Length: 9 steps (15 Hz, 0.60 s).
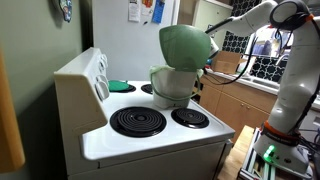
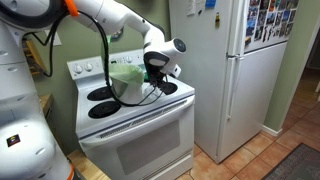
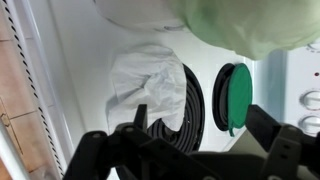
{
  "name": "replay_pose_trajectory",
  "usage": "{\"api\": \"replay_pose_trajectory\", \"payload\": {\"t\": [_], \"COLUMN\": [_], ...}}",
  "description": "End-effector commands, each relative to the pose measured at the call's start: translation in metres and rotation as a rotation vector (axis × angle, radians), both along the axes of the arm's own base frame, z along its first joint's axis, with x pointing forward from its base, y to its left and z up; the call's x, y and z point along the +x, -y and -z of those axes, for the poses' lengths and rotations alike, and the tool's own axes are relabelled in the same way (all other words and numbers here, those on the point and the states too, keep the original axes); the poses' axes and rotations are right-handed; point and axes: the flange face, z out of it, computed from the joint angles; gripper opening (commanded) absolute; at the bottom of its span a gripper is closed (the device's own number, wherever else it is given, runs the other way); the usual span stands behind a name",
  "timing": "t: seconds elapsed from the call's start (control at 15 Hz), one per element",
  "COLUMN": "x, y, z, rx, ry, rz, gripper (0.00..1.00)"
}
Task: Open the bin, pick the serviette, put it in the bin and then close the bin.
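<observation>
The pale grey bin (image 1: pixel 172 86) stands on the white stove between the burners, and its domed green lid (image 1: pixel 186 46) is swung up and open. It shows in the other exterior view (image 2: pixel 128 88) too. In the wrist view the lid (image 3: pixel 250 25) fills the top right. The white crumpled serviette (image 3: pixel 145 72) lies on a black coil burner (image 3: pixel 180 105) below the bin. My gripper (image 3: pixel 200 125) is open and empty, above the burner and beside the raised lid (image 2: pixel 125 72). In the exterior views the gripper (image 2: pixel 156 68) is by the bin's rim.
A flat green disc (image 3: pixel 235 95) rests on a rear burner; it also shows at the back of the stove (image 1: pixel 118 86). The stove's raised control panel (image 1: pixel 85 75) stands behind. Two coil burners (image 1: pixel 137 121) are bare. A white fridge (image 2: pixel 235 70) stands beside the stove.
</observation>
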Motion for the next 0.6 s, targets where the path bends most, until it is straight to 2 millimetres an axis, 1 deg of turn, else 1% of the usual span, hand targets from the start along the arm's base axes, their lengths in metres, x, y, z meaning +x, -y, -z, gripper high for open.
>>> {"api": "replay_pose_trajectory", "payload": {"t": [0.0,0.27,0.47,0.53], "x": [0.013,0.019,0.027,0.028], "y": [-0.011,-0.023,-0.031,-0.033], "z": [0.028,0.049,0.059,0.062], "rx": [-0.011,-0.062,-0.08,-0.084], "ry": [-0.07,-0.102,-0.102,-0.106], "rz": [0.01,0.056,0.105,0.109], "gripper": [1.0,1.0,1.0,0.98]}}
